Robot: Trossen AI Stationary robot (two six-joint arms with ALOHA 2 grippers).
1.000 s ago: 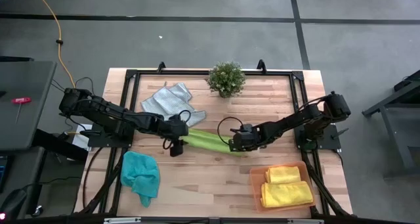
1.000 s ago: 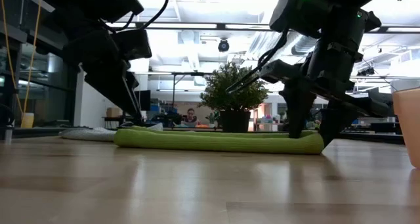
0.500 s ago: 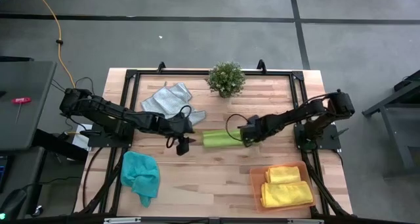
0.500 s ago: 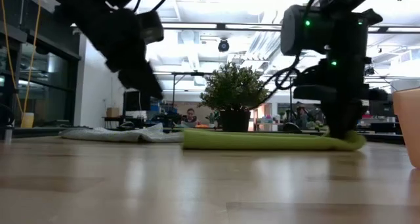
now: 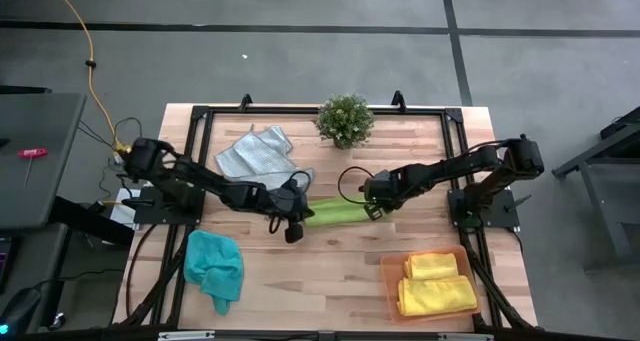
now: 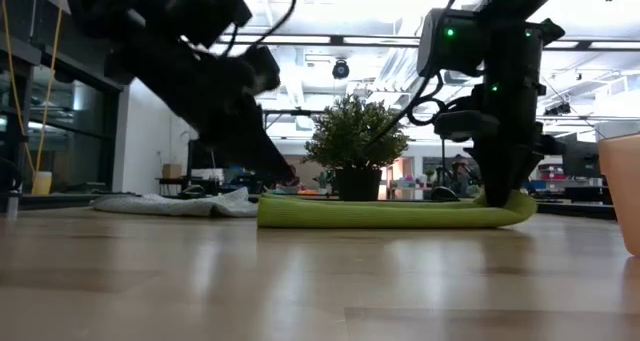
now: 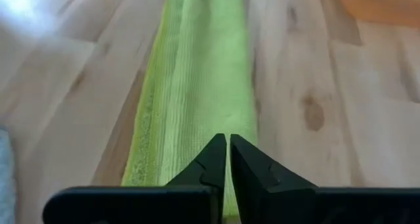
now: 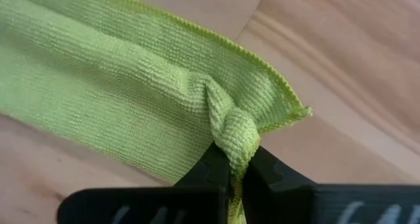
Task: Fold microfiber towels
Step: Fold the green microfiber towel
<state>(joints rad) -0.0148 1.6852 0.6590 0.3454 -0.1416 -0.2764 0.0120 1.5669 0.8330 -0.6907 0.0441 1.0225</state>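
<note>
A lime green towel [image 5: 335, 213], folded into a long narrow strip, lies across the middle of the table. My right gripper [image 5: 372, 205] is shut on the strip's right end, which curls up off the wood [image 6: 515, 206]. My left gripper [image 5: 293, 228] is shut at the strip's left end, and its closed fingertips [image 7: 228, 143] stand over the cloth [image 7: 197, 86]. A grey towel [image 5: 258, 153] lies spread at the far left. A teal towel [image 5: 214, 269] is crumpled at the near left. Two folded yellow towels [image 5: 435, 286] rest in the orange tray. My left gripper's shut fingers hang over the strip's left end [image 7: 190, 165]; I cannot tell whether they touch or hold the cloth. My right gripper pinches a bunched-up fold [image 8: 233, 129] near the strip's right corner between its two fingers. That end is raised a little, and the rest of the strip lies flat on the table.
A small potted plant [image 5: 345, 119] stands at the far middle, just behind the strip. The orange tray [image 5: 392, 276] sits at the near right corner. Bare wood lies between the teal towel and the tray.
My right gripper has gone toward the table's right and far edges and has dragged the lime green strip with it. The strip has slid right and turned from slanted to nearly level. My left gripper has followed toward the right and is now above the strip's left end.
</note>
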